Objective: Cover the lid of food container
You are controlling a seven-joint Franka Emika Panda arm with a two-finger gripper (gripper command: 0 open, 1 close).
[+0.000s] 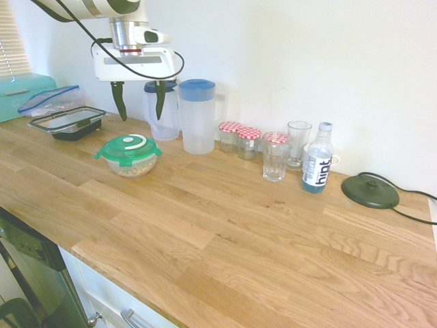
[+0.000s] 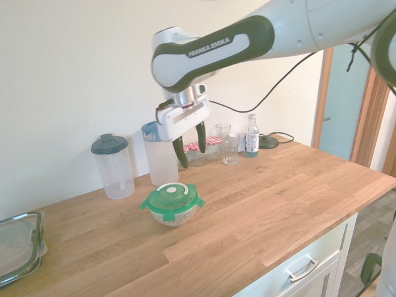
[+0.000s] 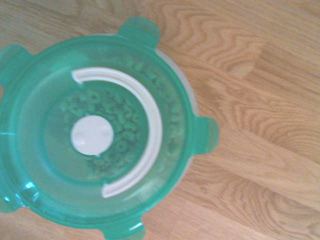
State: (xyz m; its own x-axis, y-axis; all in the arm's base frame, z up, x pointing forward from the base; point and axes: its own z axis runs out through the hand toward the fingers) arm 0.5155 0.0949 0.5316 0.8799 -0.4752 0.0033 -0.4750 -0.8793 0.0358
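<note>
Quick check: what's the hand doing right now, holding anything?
Hand: open, holding nothing, above the green lid, which sits on the food container.

The lid (image 1: 130, 147) sits on the food container (image 1: 133, 166) on the counter (image 1: 225, 225), in front of the pitcher (image 1: 197, 116), gripper (image 1: 139, 101) above it.

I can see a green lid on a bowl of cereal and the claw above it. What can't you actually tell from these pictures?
- Whether the lid is clipped down on the food container: the tabs are too small in both exterior views, and the wrist view looks straight down.
- The lid's far side: cut off by the wrist view's edge.
- The small print on the water bottle: too small.
- The flat rectangular container: cut off by the second exterior view's edge.
</note>
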